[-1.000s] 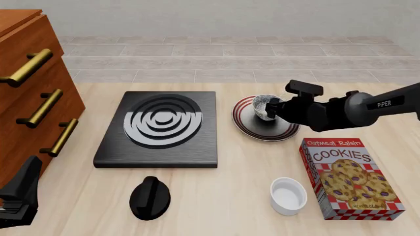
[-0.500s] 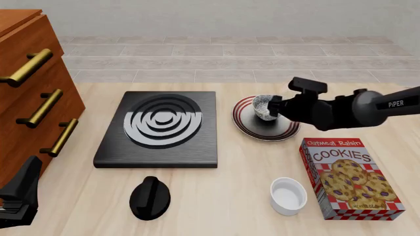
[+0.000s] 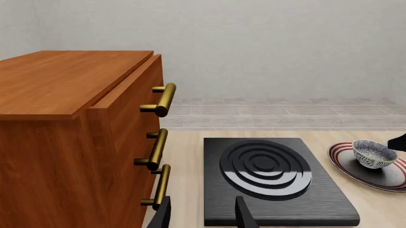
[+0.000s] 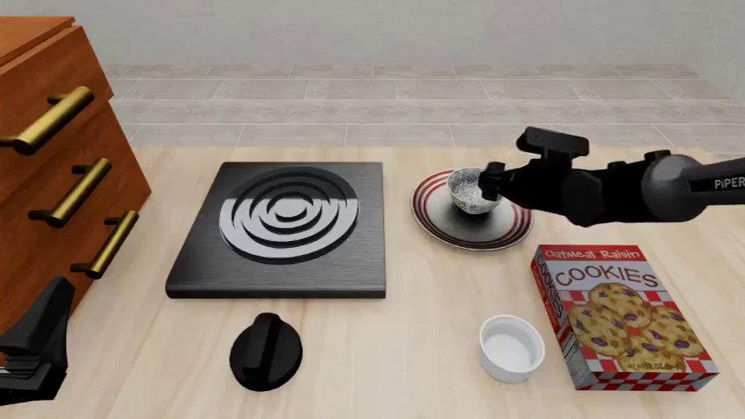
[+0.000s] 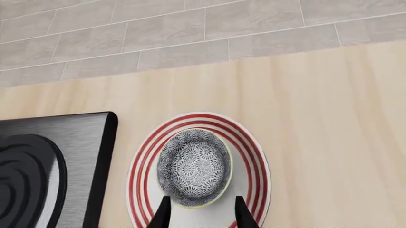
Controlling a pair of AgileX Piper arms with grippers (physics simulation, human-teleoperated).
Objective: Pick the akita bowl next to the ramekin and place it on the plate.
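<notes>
Worktop: right pincer open, still right at akita bowl on plate; placement may be done; left pincer open.

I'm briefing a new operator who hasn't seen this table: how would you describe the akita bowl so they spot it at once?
Find the black slab with white rings mid-table; just right of it lies a plate with red rim rings. The akita bowl sits on that plate, by the right gripper. Its dense black-and-white speckle sets it apart from the plain white ramekin nearer the camera.
</notes>
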